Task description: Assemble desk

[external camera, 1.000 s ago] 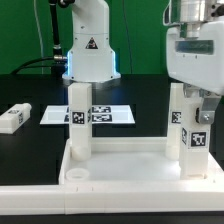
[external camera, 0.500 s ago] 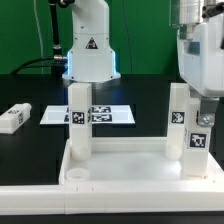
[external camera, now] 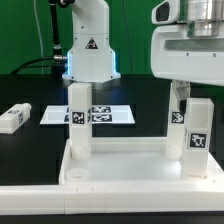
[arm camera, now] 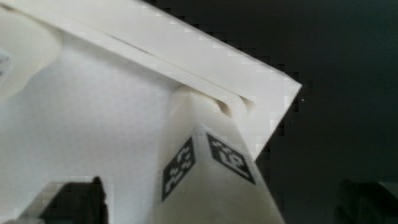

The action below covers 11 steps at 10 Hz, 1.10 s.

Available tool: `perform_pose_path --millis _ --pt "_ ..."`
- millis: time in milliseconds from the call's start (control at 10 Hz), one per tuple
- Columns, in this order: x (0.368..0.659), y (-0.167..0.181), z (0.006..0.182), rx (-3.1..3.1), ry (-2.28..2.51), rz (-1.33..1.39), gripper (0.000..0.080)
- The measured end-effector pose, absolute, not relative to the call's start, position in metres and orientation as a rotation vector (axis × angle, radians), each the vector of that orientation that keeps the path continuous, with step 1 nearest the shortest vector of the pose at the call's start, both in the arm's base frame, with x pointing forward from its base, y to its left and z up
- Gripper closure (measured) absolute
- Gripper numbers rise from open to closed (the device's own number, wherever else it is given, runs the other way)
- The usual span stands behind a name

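The white desk top [external camera: 120, 158] lies upside down at the front with its rim up. Three white tagged legs stand upright in its corner sockets: one at the back left [external camera: 80, 112], one at the back right [external camera: 178, 115] and one at the front right [external camera: 198, 138]. My gripper [external camera: 192, 88] is around the upper part of the front right leg; its fingertips are hard to make out there. In the wrist view the gripper [arm camera: 228, 205] is open, its dark fingers [arm camera: 71, 203] well apart on either side of a tagged leg [arm camera: 217, 165] standing in a corner of the top [arm camera: 107, 120].
A fourth loose leg [external camera: 13, 117] lies on the black table at the exterior view's left. The marker board [external camera: 112, 115] lies flat behind the desk top. The robot base [external camera: 88, 50] stands at the back. A white border bar [external camera: 100, 205] runs along the front.
My gripper was beside the front right leg; it has opened and is still at the same height, larger in the exterior view. The front right leg has turned a little; the other legs have not moved.
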<state>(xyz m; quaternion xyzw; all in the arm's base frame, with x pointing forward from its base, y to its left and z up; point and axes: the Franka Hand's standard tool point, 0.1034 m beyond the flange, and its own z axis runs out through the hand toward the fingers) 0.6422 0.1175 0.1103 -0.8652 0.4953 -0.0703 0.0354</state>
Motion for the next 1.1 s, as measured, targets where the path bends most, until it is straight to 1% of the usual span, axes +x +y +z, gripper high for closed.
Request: perform_pose_path --millis 300,400,600,700,800,900,1000,1100 --pt "0.6428 0.1153 0.1104 -2.827 1.224 -0.23 0.015" --pt "0.6446 0.1106 0.1109 -2.943 0.975 -0.245 0.015" --pt "0.6422 0.1145 0.1058 -3.119 0.455 -0.247 0.015" --pt "0.6408 0.1195 0.1051 -3.15 0.357 -0.25 0.015" --pt "0.6411 0.1179 0.105 -3.15 0.357 -0.25 0.015" --pt "0.6411 0.1174 0.1049 -3.145 0.389 -0.25 0.0264" --pt "0.6412 0.117 0.1048 -3.145 0.394 -0.25 0.0412" --pt "0.6416 0.1142 0.1049 -3.128 0.493 -0.253 0.0412"
